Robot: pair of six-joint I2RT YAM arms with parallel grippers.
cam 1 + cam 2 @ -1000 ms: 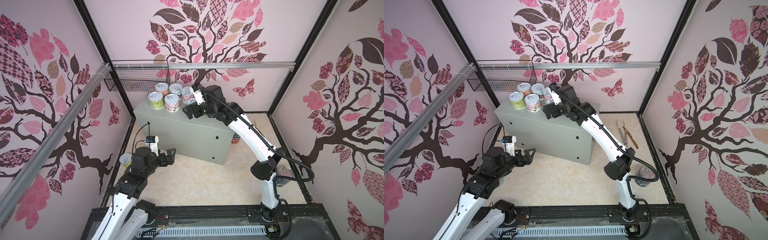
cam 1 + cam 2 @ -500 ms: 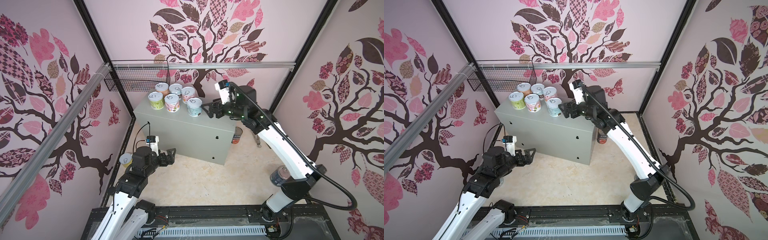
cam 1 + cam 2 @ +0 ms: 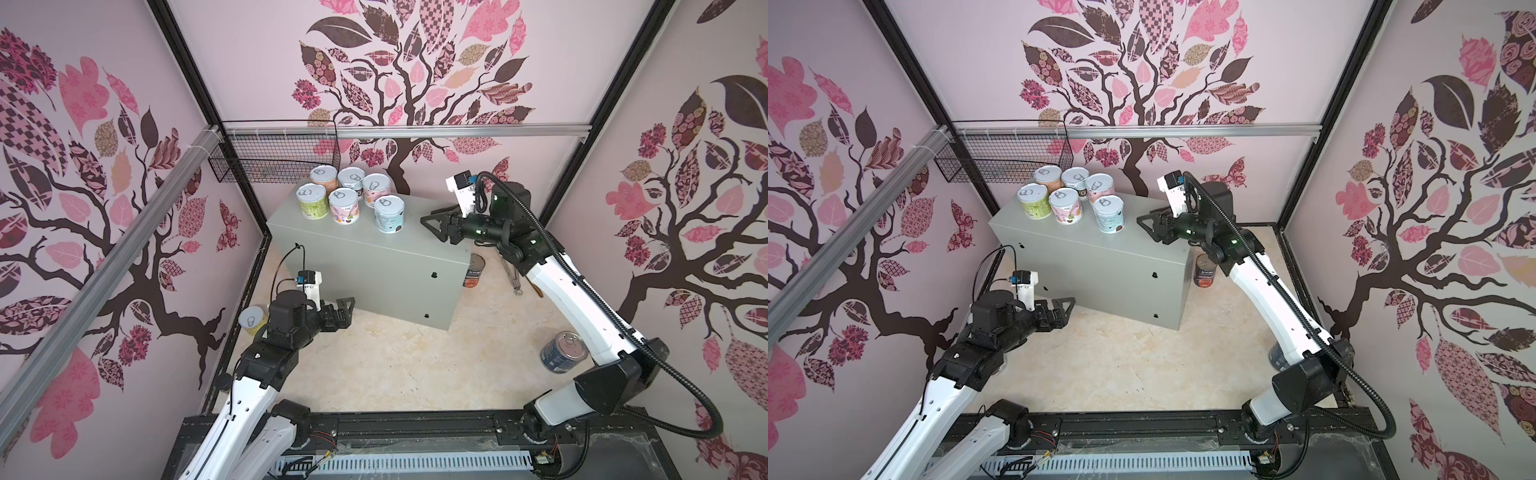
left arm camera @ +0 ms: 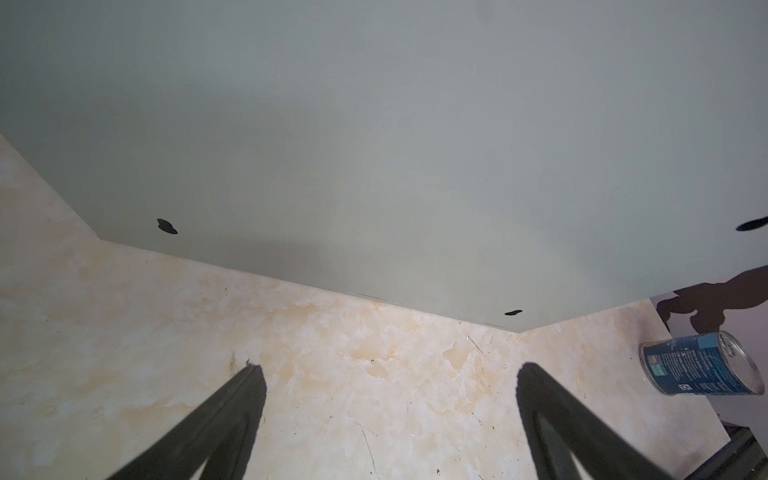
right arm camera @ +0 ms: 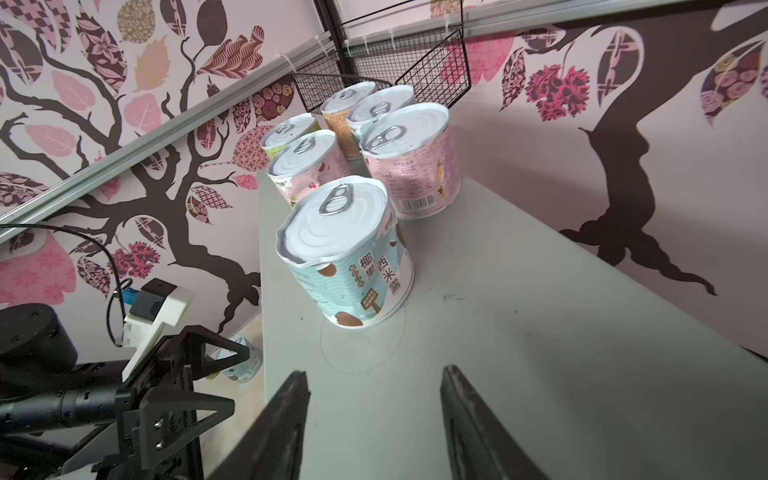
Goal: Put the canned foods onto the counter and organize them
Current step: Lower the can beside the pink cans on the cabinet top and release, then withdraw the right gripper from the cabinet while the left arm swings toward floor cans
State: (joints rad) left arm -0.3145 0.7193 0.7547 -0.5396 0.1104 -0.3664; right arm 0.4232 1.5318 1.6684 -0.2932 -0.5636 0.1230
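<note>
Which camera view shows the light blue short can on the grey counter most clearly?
The right wrist view: the light blue can sits close, lid and label readable. Both top views show it small, from above. The left wrist view does not show it.

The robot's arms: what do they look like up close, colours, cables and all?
The left arm and right arm have white shells and black joints. The left gripper and right gripper each have two black hollow triangular fingers, and a blue-and-black camera on a white bracket. A thick ribbed black hose runs along the right arm, which shows green lights.
</note>
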